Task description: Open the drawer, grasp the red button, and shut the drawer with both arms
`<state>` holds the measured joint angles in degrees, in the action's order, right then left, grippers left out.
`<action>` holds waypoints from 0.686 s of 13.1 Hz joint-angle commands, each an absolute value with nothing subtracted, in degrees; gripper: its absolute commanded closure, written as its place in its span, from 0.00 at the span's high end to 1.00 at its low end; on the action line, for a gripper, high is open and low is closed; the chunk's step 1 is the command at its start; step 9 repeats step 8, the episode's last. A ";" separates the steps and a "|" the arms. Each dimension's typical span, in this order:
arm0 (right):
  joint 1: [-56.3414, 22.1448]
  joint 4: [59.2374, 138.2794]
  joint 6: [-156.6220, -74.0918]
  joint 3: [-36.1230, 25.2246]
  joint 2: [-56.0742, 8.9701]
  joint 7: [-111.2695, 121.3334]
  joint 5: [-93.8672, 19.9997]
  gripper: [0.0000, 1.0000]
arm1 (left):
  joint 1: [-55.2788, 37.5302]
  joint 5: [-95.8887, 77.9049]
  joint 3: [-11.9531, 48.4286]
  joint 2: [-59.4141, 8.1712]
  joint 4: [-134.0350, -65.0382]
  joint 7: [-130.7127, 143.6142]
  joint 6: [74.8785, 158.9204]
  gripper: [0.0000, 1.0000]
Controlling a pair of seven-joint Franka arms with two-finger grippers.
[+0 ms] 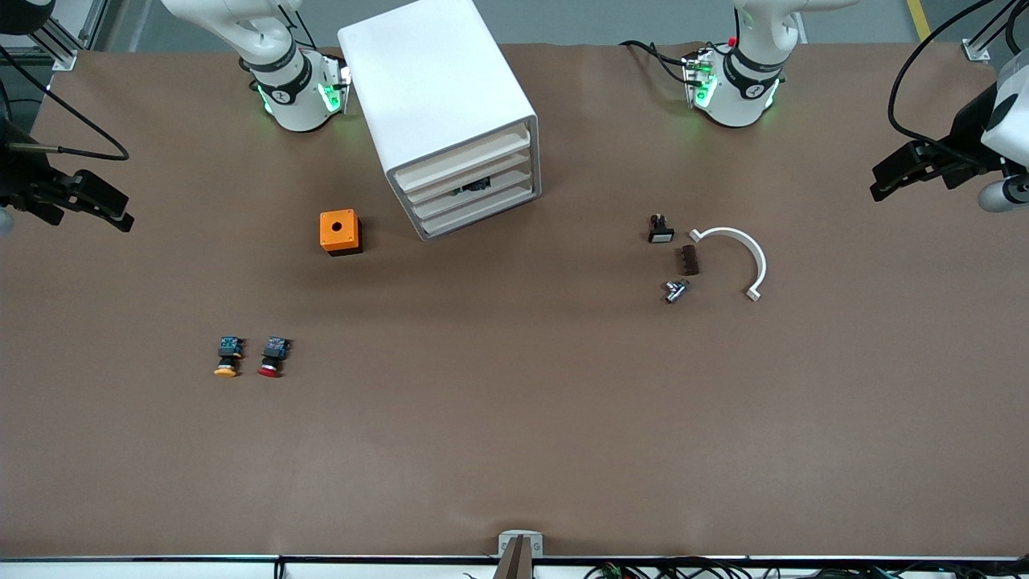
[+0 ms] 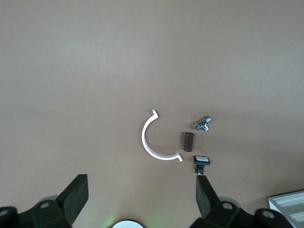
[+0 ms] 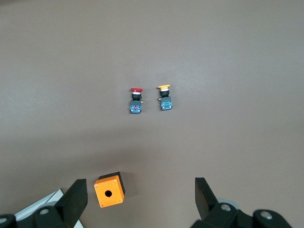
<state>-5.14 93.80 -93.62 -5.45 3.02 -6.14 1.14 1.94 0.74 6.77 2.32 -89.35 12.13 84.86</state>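
The white three-drawer cabinet (image 1: pixel 438 88) stands between the arm bases, and all its drawers look shut. A small dark thing shows at the front of the middle drawer (image 1: pixel 500 178). The red-capped button (image 1: pixel 272 357) lies on the table well nearer the front camera than the orange cube, beside its orange-yellow-capped twin (image 1: pixel 227 358). It also shows in the right wrist view (image 3: pixel 136 99). My right gripper (image 1: pixel 112 211) (image 3: pixel 138 186) is open and empty, high over the right arm's end of the table. My left gripper (image 1: pixel 884 183) (image 2: pixel 141 183) is open and empty, high over the left arm's end.
An orange cube with a hole (image 1: pixel 340 232) (image 3: pixel 109 190) sits beside the cabinet. Toward the left arm's end lie a black button with a white face (image 1: pixel 660 230) (image 2: pixel 200 162), a brown block (image 1: pixel 690 260), a small metal part (image 1: pixel 675 290) and a white arc (image 1: pixel 735 256) (image 2: pixel 154 142).
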 commanded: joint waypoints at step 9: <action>-5.10 95.19 -93.60 -5.10 4.66 -7.12 2.11 1.00 | 0.53 0.70 4.92 3.96 -90.71 7.29 85.70 1.00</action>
